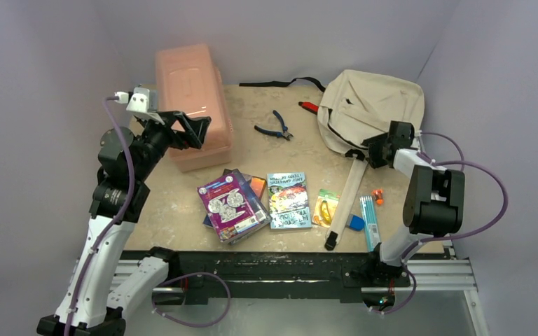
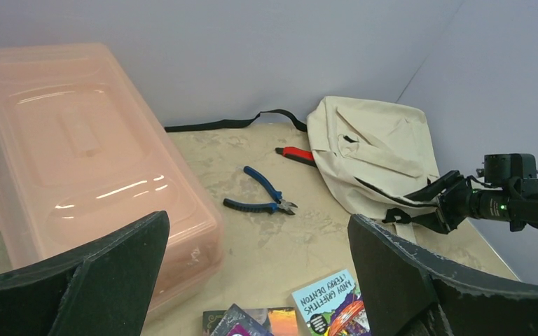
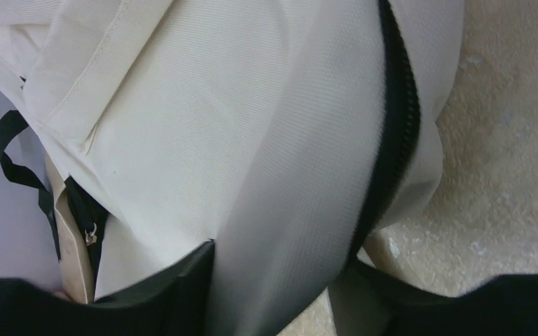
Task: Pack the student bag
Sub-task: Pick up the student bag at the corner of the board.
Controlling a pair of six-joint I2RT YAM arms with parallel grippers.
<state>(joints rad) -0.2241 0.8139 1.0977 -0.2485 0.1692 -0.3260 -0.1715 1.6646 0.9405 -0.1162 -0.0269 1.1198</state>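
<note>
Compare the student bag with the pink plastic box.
The student bag is soft cream fabric, slumped; the pink box is rigid translucent plastic with a closed lid. The student bag lies far right on the table, the pink box far left. The right gripper straddles a fold of the student bag; the left gripper hangs open near the pink box. Both rest on the table.

A lab test cell: plain grey-violet walls [image 1: 266, 35] round a mottled tabletop [image 1: 175, 203], aluminium rails [image 1: 448, 269] below.
</note>
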